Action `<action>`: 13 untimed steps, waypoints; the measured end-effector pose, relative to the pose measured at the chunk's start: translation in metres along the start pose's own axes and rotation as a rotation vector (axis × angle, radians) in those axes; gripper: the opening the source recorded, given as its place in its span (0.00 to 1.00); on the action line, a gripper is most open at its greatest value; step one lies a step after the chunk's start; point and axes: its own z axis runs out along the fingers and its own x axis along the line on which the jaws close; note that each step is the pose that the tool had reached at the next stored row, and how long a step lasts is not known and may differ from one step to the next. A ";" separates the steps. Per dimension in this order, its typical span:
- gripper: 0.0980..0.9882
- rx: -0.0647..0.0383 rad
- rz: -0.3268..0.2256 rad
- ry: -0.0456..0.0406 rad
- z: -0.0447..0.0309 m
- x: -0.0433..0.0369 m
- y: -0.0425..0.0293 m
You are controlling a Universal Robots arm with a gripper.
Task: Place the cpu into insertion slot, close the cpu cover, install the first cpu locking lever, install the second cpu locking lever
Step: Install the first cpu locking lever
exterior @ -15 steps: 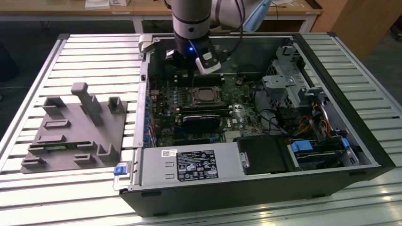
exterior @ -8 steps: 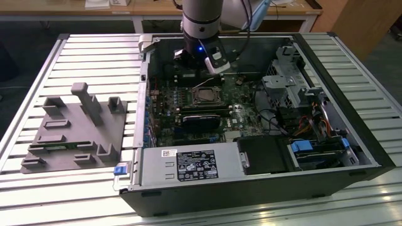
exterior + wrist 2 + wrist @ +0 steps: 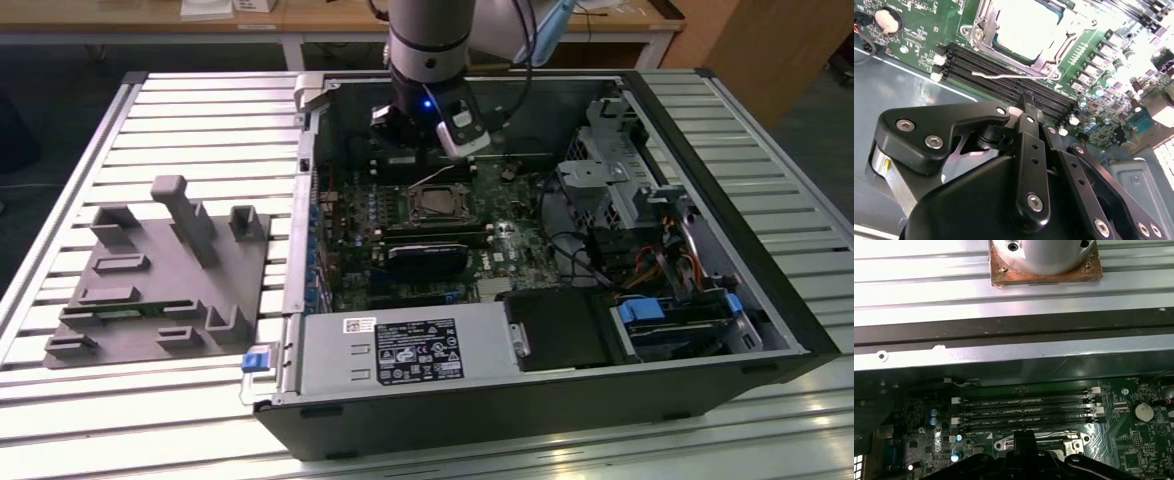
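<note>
Gripper (image 3: 1026, 101), jaws pressed together (nothing held), just short of locking lever (image 3: 1014, 76) lying crosswise betw. it & cpu (image 3: 1026, 25).

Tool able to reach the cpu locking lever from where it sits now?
Likely yes. The tool hangs low over the memory slots, and the thin locking lever juts out across those slots just ahead of it. Nothing seems to stand between the two.

Insertion slot (image 3: 435, 206) open above; memory slots (image 3: 1026, 408), case wall (image 3: 1004, 352) beside.
</note>
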 end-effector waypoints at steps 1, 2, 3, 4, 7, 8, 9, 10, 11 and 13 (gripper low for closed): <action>0.01 0.001 -0.001 -0.0045 0.0008 0.0001 -0.0003; 0.01 0.001 -0.003 -0.0095 0.0016 0.0001 -0.0005; 0.01 0.002 -0.004 -0.0150 0.0024 0.0001 -0.0007; 0.01 0.002 -0.005 -0.0207 0.0031 0.0001 -0.0009; 0.01 0.004 -0.009 -0.0402 0.0049 0.0002 -0.0014; 0.01 0.005 -0.011 -0.0470 0.0055 0.0001 -0.0015; 0.01 0.007 -0.011 -0.0527 0.0061 0.0001 -0.0017; 0.01 0.009 -0.011 -0.0568 0.0070 0.0002 -0.0020; 0.01 0.011 -0.011 -0.0603 0.0080 0.0002 -0.0024; 0.01 0.013 -0.010 -0.0649 0.0101 0.0001 -0.0030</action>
